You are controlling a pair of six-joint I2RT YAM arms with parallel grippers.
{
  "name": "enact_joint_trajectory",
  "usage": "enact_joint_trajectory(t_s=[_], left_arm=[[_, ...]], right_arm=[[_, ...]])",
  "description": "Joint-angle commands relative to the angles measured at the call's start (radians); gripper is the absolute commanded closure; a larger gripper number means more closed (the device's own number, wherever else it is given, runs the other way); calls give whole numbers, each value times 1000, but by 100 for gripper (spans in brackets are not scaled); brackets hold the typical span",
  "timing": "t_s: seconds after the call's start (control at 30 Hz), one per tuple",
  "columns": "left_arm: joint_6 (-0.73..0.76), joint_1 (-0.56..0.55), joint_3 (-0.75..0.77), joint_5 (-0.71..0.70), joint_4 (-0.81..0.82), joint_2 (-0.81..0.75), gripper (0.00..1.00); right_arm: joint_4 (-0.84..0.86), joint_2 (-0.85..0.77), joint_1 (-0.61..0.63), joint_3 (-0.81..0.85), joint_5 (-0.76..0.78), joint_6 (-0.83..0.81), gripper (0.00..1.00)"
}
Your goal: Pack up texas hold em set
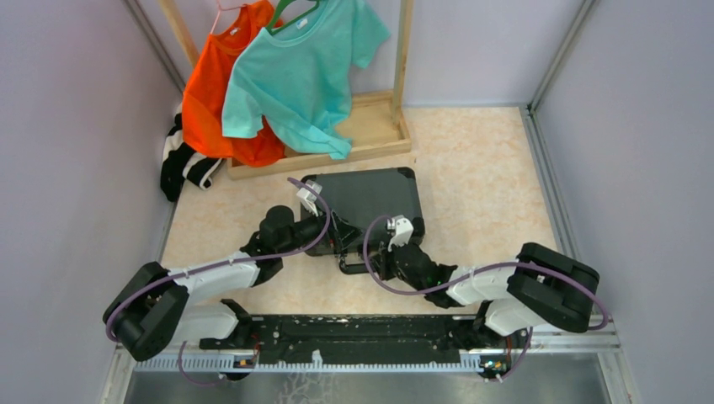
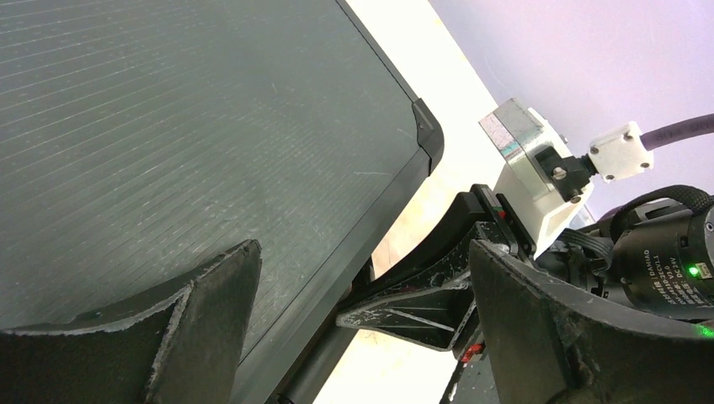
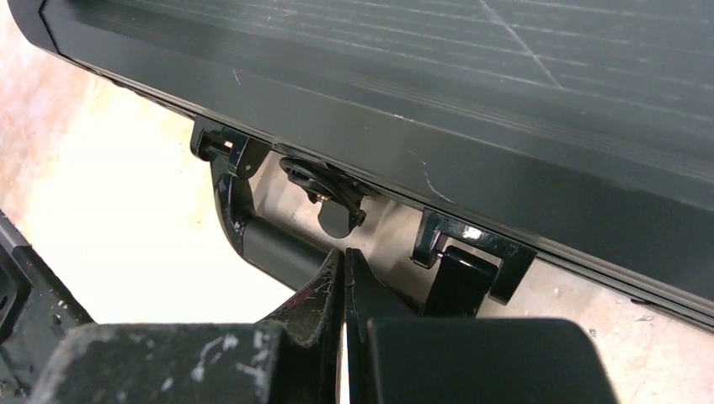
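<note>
The texas hold em set shows as a black hard briefcase (image 1: 370, 200) lying flat with its lid down in the middle of the table. Its ribbed lid (image 2: 210, 126) fills the left wrist view. My left gripper (image 1: 339, 234) (image 2: 362, 252) is open, one finger over the lid and the other beyond the front edge, holding nothing. My right gripper (image 1: 372, 254) (image 3: 345, 257) is shut and empty, its tips at the case's handle bar between the handle's two mounts, just under the round lock (image 3: 324, 189). The right gripper's fingers (image 2: 421, 303) lie between my left jaws.
A wooden clothes rack (image 1: 370, 126) with an orange shirt (image 1: 210, 93) and a teal shirt (image 1: 295, 76) stands at the back. A black-and-white cloth (image 1: 181, 164) lies at the back left. Grey walls close in the left, right and back sides.
</note>
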Motion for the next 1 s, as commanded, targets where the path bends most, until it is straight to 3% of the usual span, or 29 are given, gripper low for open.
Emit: enact_joint_trajectory(t_s=[0.0, 0.5, 0.97], left_arm=[[-33, -8, -80, 10, -269, 62, 1], [-31, -7, -86, 3, -277, 51, 1], [-28, -7, -85, -1, -286, 51, 1]], right_arm=[[-5, -45, 10, 51, 39, -16, 100], [-6, -17, 11, 98, 26, -36, 100], [112, 141, 10, 83, 26, 5, 100]])
